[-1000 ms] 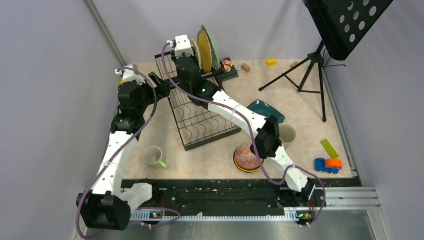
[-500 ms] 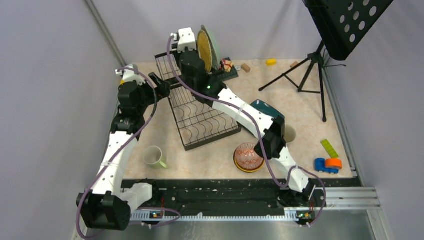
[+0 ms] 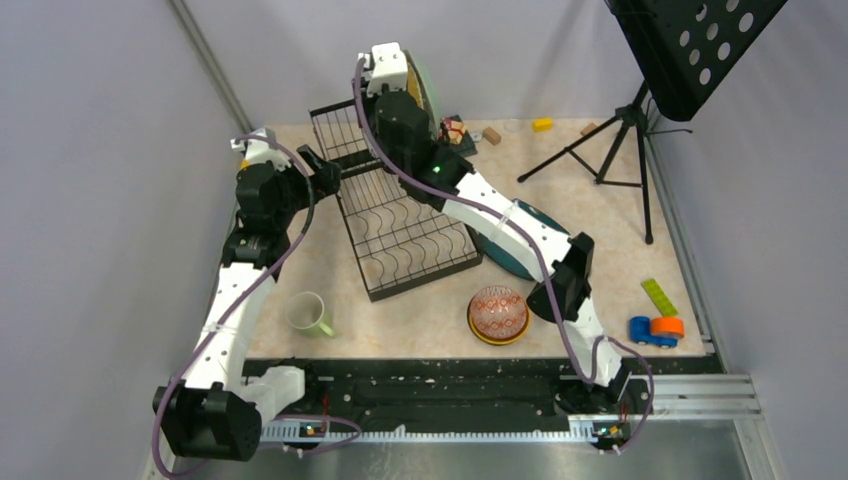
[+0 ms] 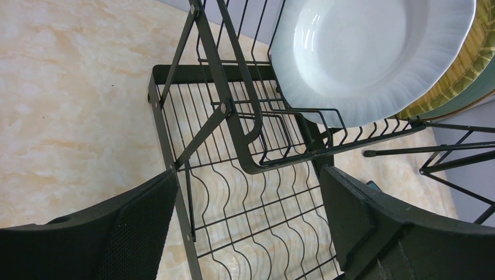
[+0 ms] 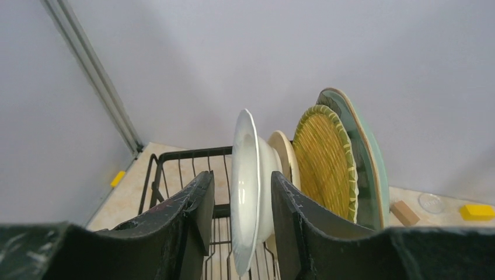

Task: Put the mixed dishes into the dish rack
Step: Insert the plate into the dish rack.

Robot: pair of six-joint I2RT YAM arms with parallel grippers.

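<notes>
Dish rack (image 3: 400, 230) is set mid-desk, toward the far left, with the raised slotted section at its far end. Four plates are stood upright in that section: white plate (image 5: 245, 186) nearest, then cream plate (image 5: 286, 154), yellow plate (image 5: 324, 166) with a green rim, and pale teal plate (image 5: 365, 163) farthest. The flat wavy tray is seen with nothing in it.

Right fingers (image 5: 195, 221) are held apart on either side of the white plate. A gap shows on the plate's left face, so no clamp is judged. Contact on the other face cannot be told. Left fingers (image 4: 140, 227) are spread wide at the rack's left edge, with nothing held between them.

Left on the desk (image 3: 400, 320): green mug (image 3: 305, 312) near left, and red-patterned bowl (image 3: 497, 310) nested on yellow bowl (image 3: 480, 335) near the middle. Dark teal plate (image 3: 512, 258) lies just right of the rack, partly hidden under the right arm.

Progress is judged at roughly half. The plates are mostly racked, while the mug, the bowls and one plate are not yet loaded.
</notes>
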